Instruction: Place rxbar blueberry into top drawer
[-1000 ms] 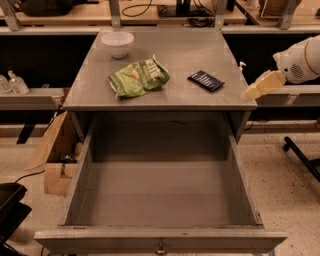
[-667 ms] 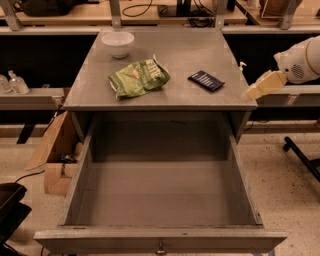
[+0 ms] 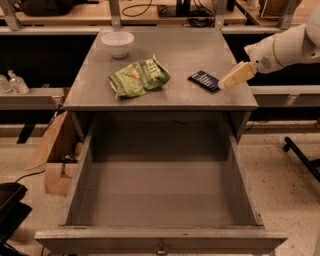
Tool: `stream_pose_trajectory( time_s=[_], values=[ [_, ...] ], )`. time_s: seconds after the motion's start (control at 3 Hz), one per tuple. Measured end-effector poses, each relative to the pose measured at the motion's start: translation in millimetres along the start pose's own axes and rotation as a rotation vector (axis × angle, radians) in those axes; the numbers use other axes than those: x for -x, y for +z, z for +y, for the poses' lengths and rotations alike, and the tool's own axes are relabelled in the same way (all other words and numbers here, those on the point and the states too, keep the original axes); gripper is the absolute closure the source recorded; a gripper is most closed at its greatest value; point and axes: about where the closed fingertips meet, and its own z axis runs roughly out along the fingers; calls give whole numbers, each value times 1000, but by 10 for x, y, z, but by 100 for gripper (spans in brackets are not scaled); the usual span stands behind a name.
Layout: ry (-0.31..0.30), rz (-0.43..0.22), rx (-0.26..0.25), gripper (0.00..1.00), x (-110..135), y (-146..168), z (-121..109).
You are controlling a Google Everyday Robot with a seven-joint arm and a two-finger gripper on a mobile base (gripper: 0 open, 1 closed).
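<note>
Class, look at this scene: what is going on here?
A robot arm reaches in from the right. Its gripper is right beside the rxbar blueberry, which lies flat on the cabinet top, not yet lifted. The top drawer below is open and empty. A green chip bag and a white bowl sit further left.

We record a grey table at the centre of the room, standing on a pale speckled floor. Behind it runs a wooden workbench carrying black cables, with metal uprights rising from it. A low grey ledge adjoins the table's left side and bears two clear bottles. An open cardboard box sits on the floor below that ledge. A black wheeled leg shows at the right. The gripper hangs over the table's right edge. Lighting is even and soft.
</note>
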Motion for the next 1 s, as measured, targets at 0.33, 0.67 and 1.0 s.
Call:
stream_pose_trajectory(
  time_s=[0.33, 0.67, 1.0],
  values=[
    [-9, -42, 28, 0, 176, 391, -81],
    [37, -35, 24, 0, 187, 698, -127],
    [122, 12, 11, 0, 51, 923, -113]
  ],
)
